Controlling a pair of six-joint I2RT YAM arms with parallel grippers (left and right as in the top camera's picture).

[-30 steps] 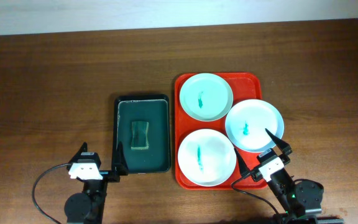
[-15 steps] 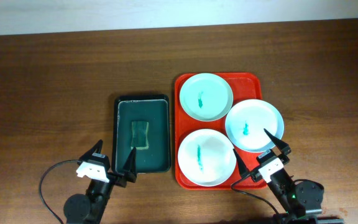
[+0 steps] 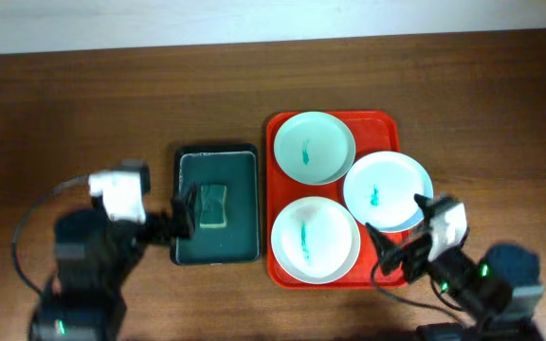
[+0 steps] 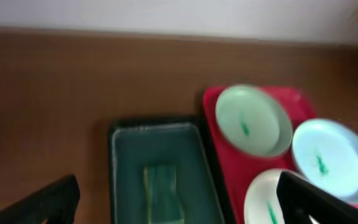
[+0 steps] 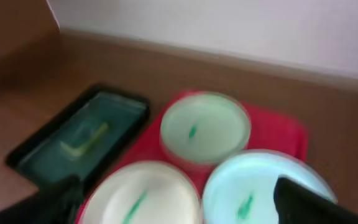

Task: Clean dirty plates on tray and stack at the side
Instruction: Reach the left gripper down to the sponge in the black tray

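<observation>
Three plates lie on the red tray (image 3: pixel 385 122), each with a teal smear: a mint plate (image 3: pixel 313 147) at the back, a pale blue plate (image 3: pixel 387 189) at the right, a white plate (image 3: pixel 315 239) at the front. My left gripper (image 3: pixel 184 214) is open and empty, above the left edge of a dark green tray. My right gripper (image 3: pixel 394 244) is open and empty, above the red tray's front right corner, between the white and blue plates. The right wrist view shows the mint plate (image 5: pixel 205 127), the blue plate (image 5: pixel 253 193) and the white plate (image 5: pixel 142 196) ahead of the open fingers (image 5: pixel 179 211).
A dark green tray (image 3: pixel 216 248) holding a green sponge (image 3: pixel 214 205) stands left of the red tray. In the left wrist view the sponge (image 4: pixel 161 193) lies between my open fingers (image 4: pixel 179 211). The rest is brown wooden table (image 3: pixel 83 104), with a pale wall at the far edge.
Both arms have risen from the front edge. The left gripper moved back to the green tray's left side. The right gripper shifted slightly over the red tray's front right corner.
</observation>
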